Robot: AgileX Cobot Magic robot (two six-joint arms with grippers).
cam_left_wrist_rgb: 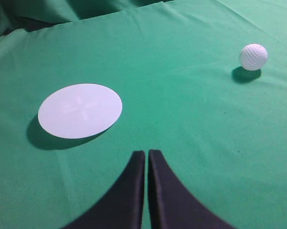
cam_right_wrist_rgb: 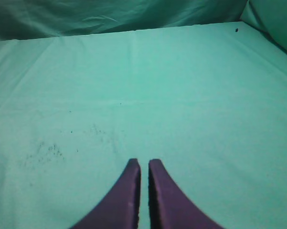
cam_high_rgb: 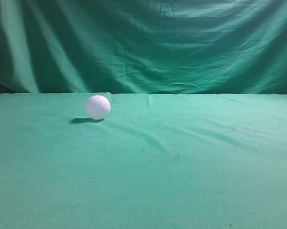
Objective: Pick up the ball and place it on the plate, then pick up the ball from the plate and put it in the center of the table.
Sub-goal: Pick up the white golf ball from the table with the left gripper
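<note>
One ball (cam_high_rgb: 98, 107), one plate (cam_left_wrist_rgb: 79, 110)

Only the gripper tips show. The left gripper (cam_left_wrist_rgb: 146, 153) has two matte black fingers (cam_left_wrist_rgb: 124, 195), smooth, each broad at the base and curving to a narrow tip. The right gripper (cam_right_wrist_rgb: 144, 163) has the same curved twin shape, its fingers (cam_right_wrist_rgb: 169, 205) looking dark purplish. No cables, screws or markings are visible.
</note>
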